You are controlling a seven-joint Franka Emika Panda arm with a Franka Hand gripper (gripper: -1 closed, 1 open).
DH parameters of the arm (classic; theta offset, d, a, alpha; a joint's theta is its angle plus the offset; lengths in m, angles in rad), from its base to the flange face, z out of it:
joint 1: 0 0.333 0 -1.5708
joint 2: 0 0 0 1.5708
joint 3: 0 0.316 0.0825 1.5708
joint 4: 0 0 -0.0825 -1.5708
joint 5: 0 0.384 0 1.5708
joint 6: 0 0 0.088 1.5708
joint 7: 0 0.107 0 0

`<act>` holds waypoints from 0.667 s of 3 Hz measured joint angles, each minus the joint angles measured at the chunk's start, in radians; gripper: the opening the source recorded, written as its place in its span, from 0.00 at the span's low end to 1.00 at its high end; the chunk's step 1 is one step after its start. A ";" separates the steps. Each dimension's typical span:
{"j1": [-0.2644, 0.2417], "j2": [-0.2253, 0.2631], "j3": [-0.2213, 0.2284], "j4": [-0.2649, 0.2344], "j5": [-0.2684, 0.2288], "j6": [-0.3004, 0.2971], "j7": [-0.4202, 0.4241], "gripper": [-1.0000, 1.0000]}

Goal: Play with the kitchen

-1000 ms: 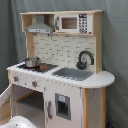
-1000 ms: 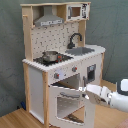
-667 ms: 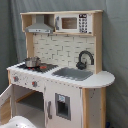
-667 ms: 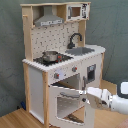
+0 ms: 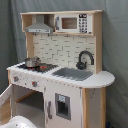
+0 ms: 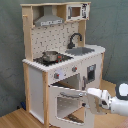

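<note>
The kitchen (image 5: 62, 75) (image 6: 55, 65) is a tall toy of pale wood and white panels. It has a grey hood (image 5: 40, 26) (image 6: 49, 20), a black faucet (image 5: 85, 58) (image 6: 75, 39), a sink (image 5: 74, 73) (image 6: 82, 50) and a steel pot (image 5: 32, 62) (image 6: 50, 56) on the stovetop. In the second exterior view the windowed oven door (image 6: 67, 104) stands swung open toward the front. My gripper (image 6: 89, 93) is at the door's top edge by the handle bar. My white arm (image 6: 117, 104) reaches in from the second exterior view's right.
A microwave (image 5: 75, 23) (image 6: 76, 11) sits in the top shelf. A lower cabinet door with a dark panel (image 5: 62, 106) is closed. A grey curtain (image 6: 112, 25) hangs behind. The floor (image 6: 15, 119) is wood. A white part of the arm (image 5: 20, 122) shows at the first exterior view's bottom left.
</note>
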 joint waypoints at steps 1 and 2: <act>-0.010 0.000 0.039 -0.007 0.000 0.000 0.107 1.00; -0.012 0.000 0.052 -0.047 0.000 0.001 0.202 1.00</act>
